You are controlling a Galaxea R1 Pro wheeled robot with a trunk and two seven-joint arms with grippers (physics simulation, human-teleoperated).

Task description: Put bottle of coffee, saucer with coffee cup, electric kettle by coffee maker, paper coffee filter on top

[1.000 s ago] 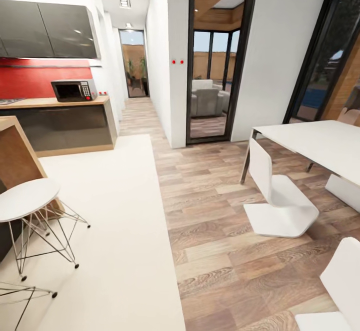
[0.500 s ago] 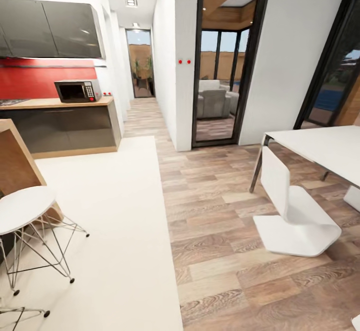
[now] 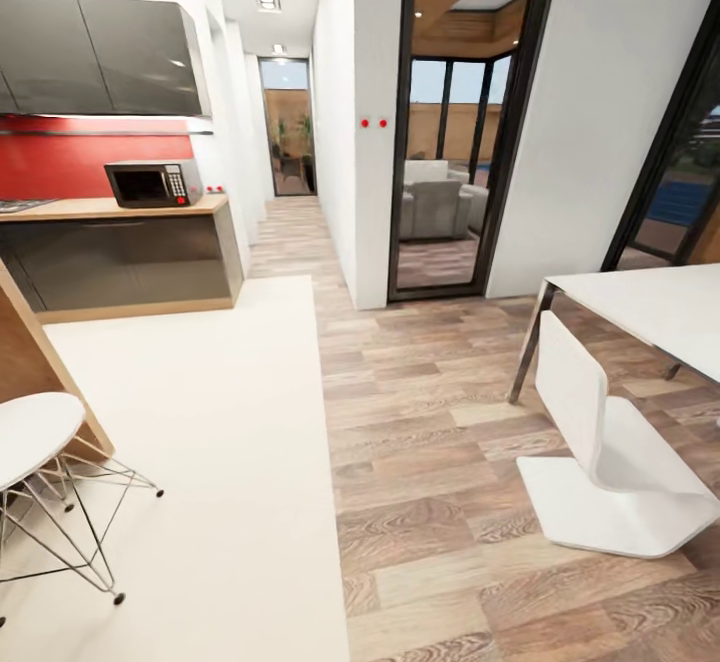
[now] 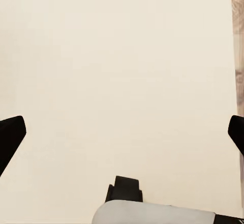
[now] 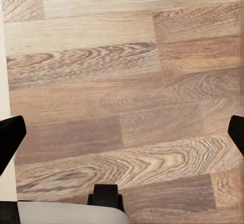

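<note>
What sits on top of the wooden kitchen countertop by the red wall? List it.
A black microwave stands on the wooden countertop; a dark hob edge lies at its far left. Anything behind the microwave is hidden.

Cream rug [image 3: 200,422] beside wood-plank floor [image 3: 440,462], white table [image 3: 650,312] and chair [image 3: 600,462], perhaps a microwave [image 3: 152,183] on counter [image 3: 110,209]

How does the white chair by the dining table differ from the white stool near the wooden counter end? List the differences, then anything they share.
The chair has a tall back and sits on a solid, curved one-piece base; the stool has a round, backless seat on thin wire legs. The chair stands on the wooden floor; the stool stands on the cream rug. Both have white seats, and nobody sits on either.
</note>
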